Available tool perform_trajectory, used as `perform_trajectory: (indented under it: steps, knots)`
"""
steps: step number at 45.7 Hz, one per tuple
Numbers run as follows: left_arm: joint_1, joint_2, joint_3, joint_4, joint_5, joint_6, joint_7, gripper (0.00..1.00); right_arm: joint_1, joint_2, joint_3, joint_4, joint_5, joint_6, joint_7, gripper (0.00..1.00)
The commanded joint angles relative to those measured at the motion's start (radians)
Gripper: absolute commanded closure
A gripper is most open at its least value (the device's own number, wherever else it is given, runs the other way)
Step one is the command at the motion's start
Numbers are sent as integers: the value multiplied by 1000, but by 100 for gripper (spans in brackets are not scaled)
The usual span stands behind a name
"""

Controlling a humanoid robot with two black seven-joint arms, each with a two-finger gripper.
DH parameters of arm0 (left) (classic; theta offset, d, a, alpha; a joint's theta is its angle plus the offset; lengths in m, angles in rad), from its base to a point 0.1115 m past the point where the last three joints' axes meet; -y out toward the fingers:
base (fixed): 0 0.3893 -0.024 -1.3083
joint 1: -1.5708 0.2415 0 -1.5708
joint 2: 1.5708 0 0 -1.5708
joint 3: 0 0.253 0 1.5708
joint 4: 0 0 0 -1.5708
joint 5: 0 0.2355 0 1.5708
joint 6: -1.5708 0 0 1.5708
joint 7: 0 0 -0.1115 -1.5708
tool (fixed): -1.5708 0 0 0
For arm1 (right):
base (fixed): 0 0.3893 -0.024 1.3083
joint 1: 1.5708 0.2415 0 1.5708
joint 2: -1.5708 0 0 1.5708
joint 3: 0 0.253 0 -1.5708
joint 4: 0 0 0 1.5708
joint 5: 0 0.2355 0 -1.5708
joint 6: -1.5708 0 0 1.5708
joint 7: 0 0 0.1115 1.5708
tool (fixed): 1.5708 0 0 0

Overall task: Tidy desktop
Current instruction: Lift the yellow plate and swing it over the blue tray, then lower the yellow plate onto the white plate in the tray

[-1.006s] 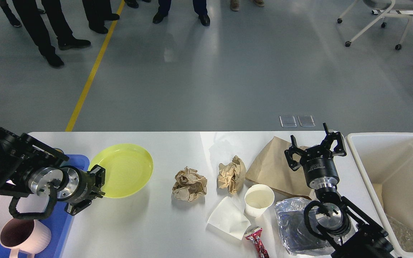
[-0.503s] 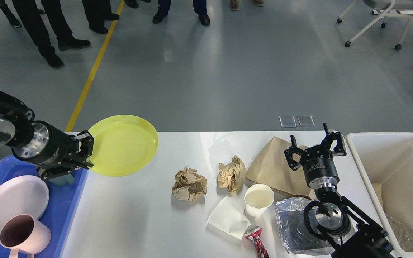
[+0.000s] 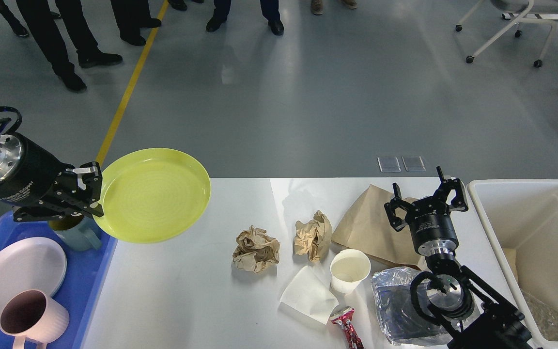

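Observation:
The white desktop (image 3: 177,300) spans the lower half of the head view. My left gripper (image 3: 94,191) is shut on the left rim of a yellow plate (image 3: 155,194), holding it raised above the desktop's far left corner. My right gripper (image 3: 426,198) is open and empty above a flat brown paper bag (image 3: 368,228). On the desktop lie two crumpled brown paper balls (image 3: 255,249) (image 3: 314,235), a white paper cup (image 3: 349,270), a white napkin (image 3: 308,295), a red wrapper (image 3: 348,328) and a foil bag (image 3: 395,303).
A blue tray (image 3: 85,281) at the left holds a white plate (image 3: 17,274), a pink mug (image 3: 29,317) and a teal cup (image 3: 75,231). A cream bin (image 3: 502,232) stands at the right with some trash inside. People's legs stand on the floor beyond.
My left gripper has lifted the yellow plate off the desktop and carried it straight up. The right arm has not moved.

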Motion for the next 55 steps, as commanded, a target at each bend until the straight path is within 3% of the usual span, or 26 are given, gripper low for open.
perform_trajectory:
  steps: [1,10,23,35,55]
  knots:
    - [9,69,44,25,38,0,-40,100,-2,0,0,2,0,0,0,0]
    - [113,197,105,162,108,-2,-94,100,-2,0,0,2,0,0,0,0]
    - [351,338,78,430,108,-25,-94,100,-2,0,0,2,0,0,0,0]
    - [572,465,-29,671,101,-58,-91,100,-2,0,0,2,-1,0,0,0]
    - [1097,484,-367,992,96,-60,-88,100,0,0,0,2,0,0,0,0]
